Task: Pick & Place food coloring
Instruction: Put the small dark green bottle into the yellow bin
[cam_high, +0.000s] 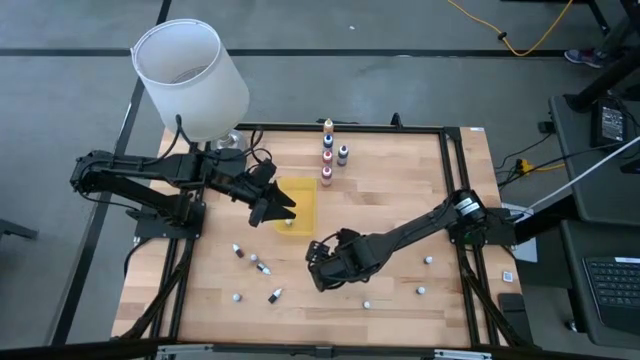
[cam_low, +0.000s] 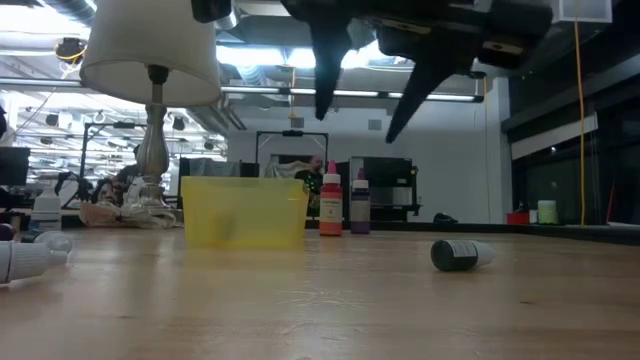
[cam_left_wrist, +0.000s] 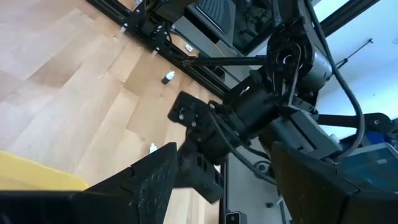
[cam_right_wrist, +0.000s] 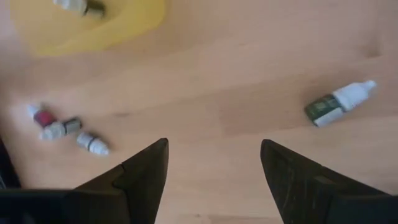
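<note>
Several food coloring bottles lie about the wooden table: a group of three at the left, and a dark one with a white cap that the right arm hides in the high view. Several more stand upright at the far edge. One bottle lies in the yellow tray. My right gripper hangs open over bare wood between the group and the dark bottle. My left gripper hovers open over the tray's left side.
A white lamp stands at the table's far left corner. Single bottles lie near the front edge and toward the right. A black frame borders the table.
</note>
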